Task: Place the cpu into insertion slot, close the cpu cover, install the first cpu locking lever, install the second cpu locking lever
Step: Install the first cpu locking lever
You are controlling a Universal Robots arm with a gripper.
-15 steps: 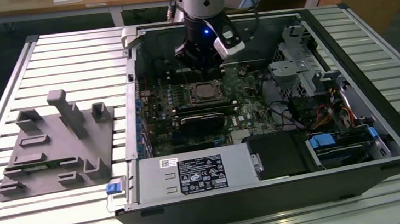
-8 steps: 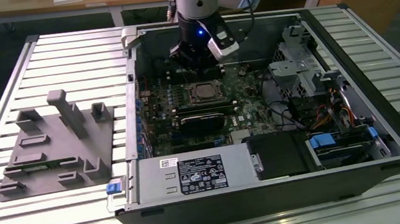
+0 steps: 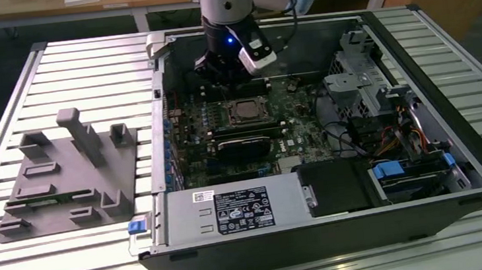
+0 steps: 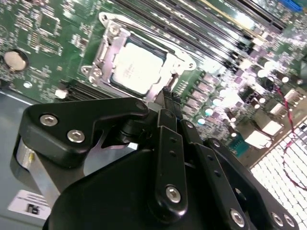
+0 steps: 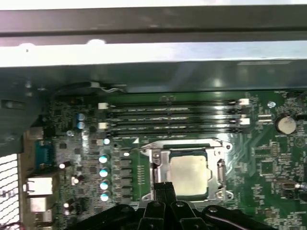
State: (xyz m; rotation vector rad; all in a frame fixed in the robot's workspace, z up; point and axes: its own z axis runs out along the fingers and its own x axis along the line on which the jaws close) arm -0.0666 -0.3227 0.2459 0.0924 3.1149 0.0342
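Second wrist view: pincer [image 4: 167, 98] tips were pressed together, with nothing visible between them. They sat right at the near edge of the cpu cover [image 4: 103, 50]. Couldn't tell whether the tips touched the cover or hung just above it. The cover was down flat, framing the cpu [image 4: 136, 67] on all sides. The cpu lay seated just past the tips, grey-silver top up, on the green motherboard [image 4: 43, 28].

First wrist view: memory slots [image 5: 172, 111] ran in a parallel row beyond the cpu from the pincer, with the case wall [image 5: 153, 52] further out. A coin cell [image 5: 287, 124] sat off to one side of the slots, well clear of the pincer.

Exterior view: the arm [image 3: 226, 4] reached down into the open computer case [image 3: 323, 246]. A grey fixture block [image 3: 67, 171] lay on the slatted desk [image 3: 83, 57] outside the case. It was well apart from the pincer, toward the exterior view's left.
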